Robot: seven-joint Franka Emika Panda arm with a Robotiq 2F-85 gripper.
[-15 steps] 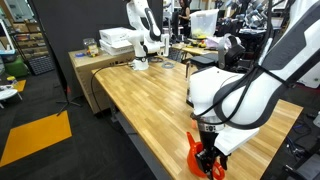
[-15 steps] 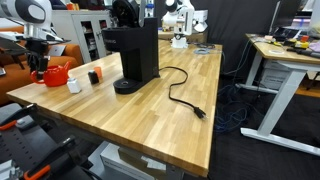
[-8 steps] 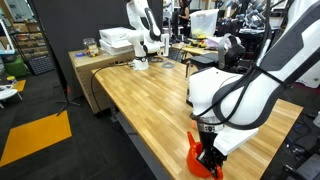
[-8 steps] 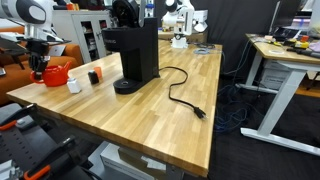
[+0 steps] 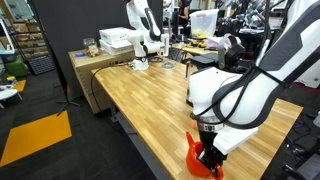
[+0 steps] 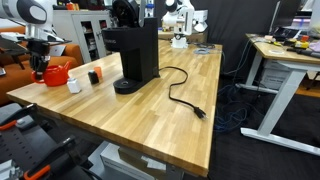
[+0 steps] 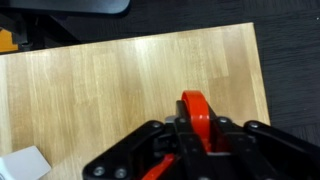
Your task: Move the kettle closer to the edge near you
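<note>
moved: jaws closed on glossy red kettle [image 7: 193, 106] | table [image 6: 150, 120]: plank-grained wood

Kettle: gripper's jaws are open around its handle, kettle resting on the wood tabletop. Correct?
No. The gripper is shut on the kettle handle, not open. The wrist view shows it clamped on the red loop. The kettle does rest on the wood tabletop.

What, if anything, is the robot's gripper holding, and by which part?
The gripper is shut on the orange-red kettle, gripping it by the loop handle on its side, which shows between the fingers in the wrist view.
</note>
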